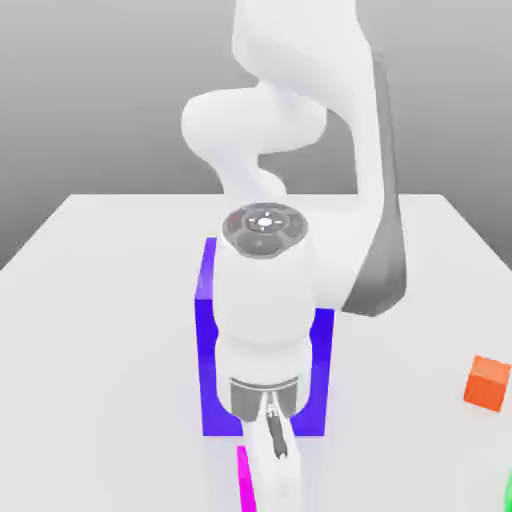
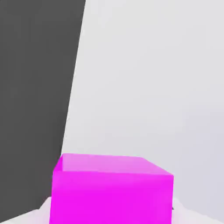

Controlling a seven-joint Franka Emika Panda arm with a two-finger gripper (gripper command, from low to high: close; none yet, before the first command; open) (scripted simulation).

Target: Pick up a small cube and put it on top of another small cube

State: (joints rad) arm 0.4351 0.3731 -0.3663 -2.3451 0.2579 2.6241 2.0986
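Observation:
The small magenta-pink cube (image 1: 242,482) shows as a narrow strip at the near edge of the white table (image 1: 110,300), right beside my gripper (image 1: 277,478) on the exterior view's left. The hand and arm cover most of it there. In the hand view the same cube (image 2: 111,192) sits very close to the camera, plain-faced, with bare table beyond it. Whether the gripper touches the cube cannot be made out. An orange cube (image 1: 488,383) rests on the table at the exterior view's right.
A big blue-violet block (image 1: 208,340) stands just behind the gripper, partly hidden by the arm's wrist. A green sliver (image 1: 508,492) peeks in at the exterior view's lower right corner. The table edge (image 2: 74,100) borders dark floor in the hand view.

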